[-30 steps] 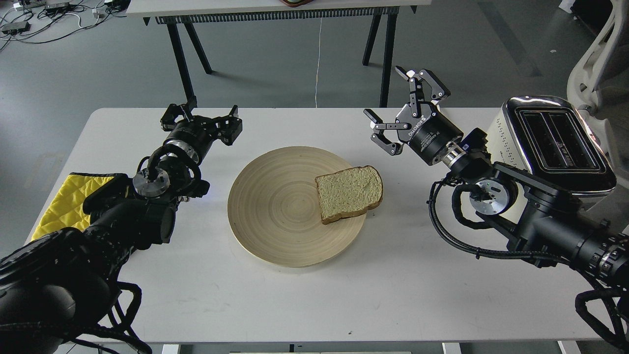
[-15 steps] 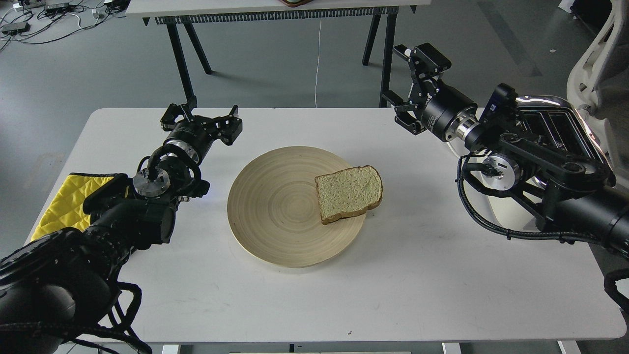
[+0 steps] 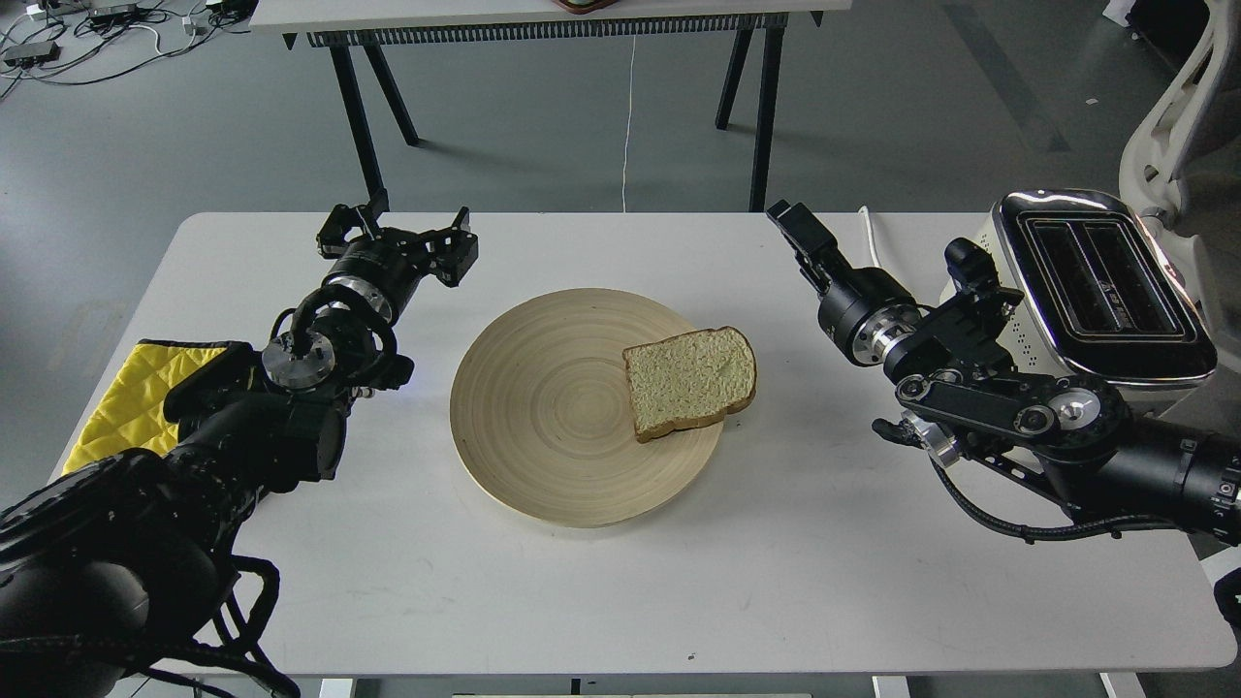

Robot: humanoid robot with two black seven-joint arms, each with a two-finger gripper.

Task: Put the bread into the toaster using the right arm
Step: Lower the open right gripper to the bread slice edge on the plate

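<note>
The bread [image 3: 690, 380] lies flat on the right part of a round wooden plate [image 3: 543, 417] in the middle of the white table. The cream toaster [image 3: 1096, 281] with a chrome top stands at the table's right edge, both slots up and nothing showing in them. My right gripper [image 3: 800, 235] hovers over the table between the plate and the toaster, up and to the right of the bread. It is turned edge-on, so its fingers cannot be told apart. My left gripper [image 3: 397, 233] is open and empty, to the upper left of the plate.
A yellow quilted cloth [image 3: 121, 402] lies at the table's left edge under my left arm. A white cable [image 3: 873, 237] runs to the left of the toaster. A second table [image 3: 543, 19] stands behind, a pale chair [image 3: 1178, 107] at far right.
My right arm swung up and back, then came down, and its wrist turned. The gripper, plainly open before, now shows edge-on and lower. The bread, plate and left arm have not moved.
</note>
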